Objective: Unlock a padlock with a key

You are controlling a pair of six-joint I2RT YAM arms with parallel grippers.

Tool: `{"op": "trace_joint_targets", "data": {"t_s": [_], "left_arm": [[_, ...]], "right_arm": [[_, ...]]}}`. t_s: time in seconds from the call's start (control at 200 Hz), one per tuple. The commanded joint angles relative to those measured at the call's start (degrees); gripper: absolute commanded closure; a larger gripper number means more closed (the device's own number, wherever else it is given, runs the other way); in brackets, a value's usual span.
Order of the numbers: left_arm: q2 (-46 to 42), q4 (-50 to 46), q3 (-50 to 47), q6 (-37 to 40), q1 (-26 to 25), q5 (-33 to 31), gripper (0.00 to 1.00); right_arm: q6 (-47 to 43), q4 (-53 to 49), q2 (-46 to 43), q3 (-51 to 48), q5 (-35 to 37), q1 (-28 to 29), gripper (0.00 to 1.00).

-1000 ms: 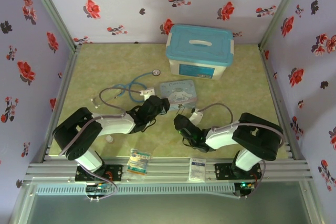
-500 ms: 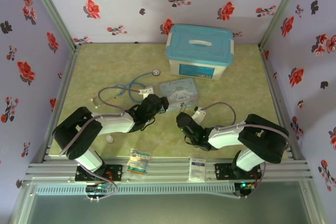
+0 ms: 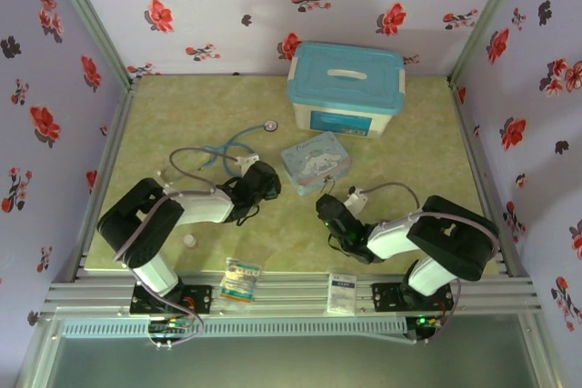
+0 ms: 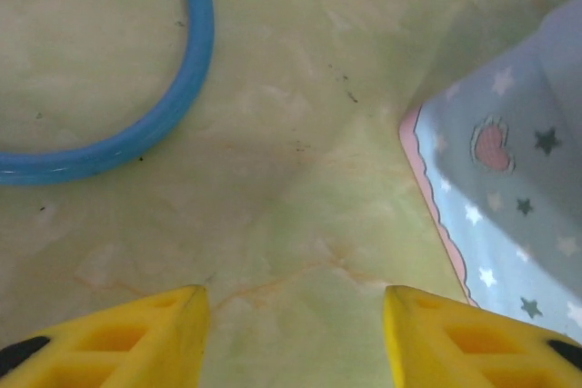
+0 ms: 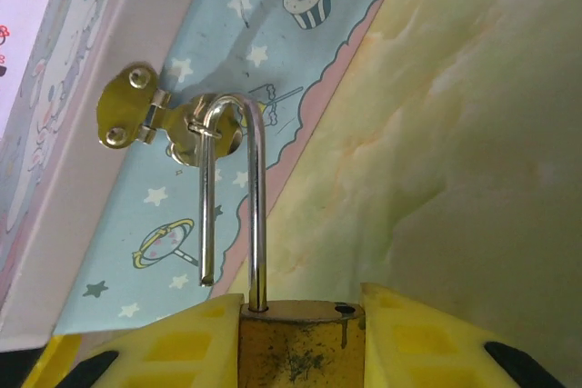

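My right gripper [image 5: 296, 304] is shut on the brass padlock [image 5: 300, 349], its yellow fingers against both sides of the body. The silver shackle [image 5: 257, 224] stands open: one leg sits in the body, and the free leg hangs through the hasp [image 5: 145, 115] on the side of the cartoon tin [image 5: 227, 61]. From above, the right gripper [image 3: 327, 211] sits just in front of the tin [image 3: 316, 161]. My left gripper [image 4: 293, 295] is open over bare table, holding nothing, with the tin's corner [image 4: 509, 215] to its right. The key is out of view.
A stethoscope with blue tubing [image 3: 232, 145] lies left of the tin; its tube [image 4: 173, 106] curves ahead of the left fingers. A blue-lidded box [image 3: 346, 88] stands at the back. Two small packets [image 3: 241, 279] [image 3: 343, 293] and a pale disc [image 3: 189, 240] lie near the front rail.
The right gripper has drawn slightly right with the padlock, and the tin has turned and shifted with it. The left gripper has pulled slightly left, away from the tin.
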Motion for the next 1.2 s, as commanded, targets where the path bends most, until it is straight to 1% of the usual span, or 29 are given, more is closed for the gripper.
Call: {"op": "trace_joint_targets", "data": {"t_s": [0.0, 0.075, 0.115, 0.155, 0.2, 0.295, 0.375, 0.475, 0.535, 0.625, 0.795, 0.945, 1.105, 1.15, 1.195], "left_arm": [[-6.1, 3.4, -0.3, -1.3, -1.2, -0.3, 0.45], [-9.4, 3.3, -0.5, -2.0, -1.9, -1.9, 0.42], [-10.4, 3.4, -0.4, -2.1, -1.9, -2.0, 0.36], [-10.6, 3.1, 0.3, -2.6, -1.9, -1.5, 0.28], [-9.5, 3.0, 1.3, -3.3, -2.0, -0.6, 0.23], [-4.4, 3.1, 4.1, -5.3, -2.3, 0.7, 0.21], [0.2, 3.9, 6.3, -5.3, -3.0, 0.7, 0.22], [4.9, 0.0, 9.6, -4.6, -3.1, -0.7, 0.24], [6.6, -1.7, 10.2, -4.3, -3.1, -1.8, 0.29], [8.4, -3.5, 9.5, -4.6, -2.7, -3.8, 0.4], [10.5, -2.1, 7.1, -5.3, -2.4, -4.3, 0.5], [12.0, -1.1, 6.8, -6.1, -2.3, -4.0, 0.53], [12.4, 1.0, 5.3, -6.8, -1.7, -3.9, 0.55], [12.4, 1.2, 5.1, -6.8, -1.4, -3.8, 0.55], [12.3, 1.3, 4.8, -6.6, -1.1, -3.8, 0.55]], "right_arm": [[0.2, -1.5, -1.2, -0.4, 2.3, -0.5, 0.79], [-0.3, -1.7, -1.3, -0.4, 2.1, -0.6, 0.79], [-0.5, -1.8, -1.3, -0.4, 2.0, -0.6, 0.79], [-0.4, -1.8, -1.1, -0.4, 1.9, -0.6, 0.79], [-0.3, -1.6, -0.8, -0.4, 1.7, -0.6, 0.79], [0.0, 0.2, 0.5, -0.9, 1.6, -0.5, 0.8], [0.8, 1.2, 1.6, -1.4, 1.4, -0.6, 0.8], [1.9, 3.9, 3.3, -2.8, 1.0, -0.6, 0.8], [3.0, 5.8, 4.7, -3.7, 0.7, -0.7, 0.8], [4.1, 9.6, 7.1, -5.4, 0.2, -0.9, 0.81], [7.2, 7.5, 8.6, -7.7, 0.1, -1.1, 0.81], [10.3, 12.4, 12.2, -8.9, 0.4, -1.3, 0.81], [13.8, 25.0, 21.4, -7.1, 1.2, -1.2, 0.82], [14.0, 29.2, 24.4, -6.4, 1.8, -1.2, 0.84], [16.2, 30.2, 26.8, -5.2, 2.3, -1.2, 0.85]]}}
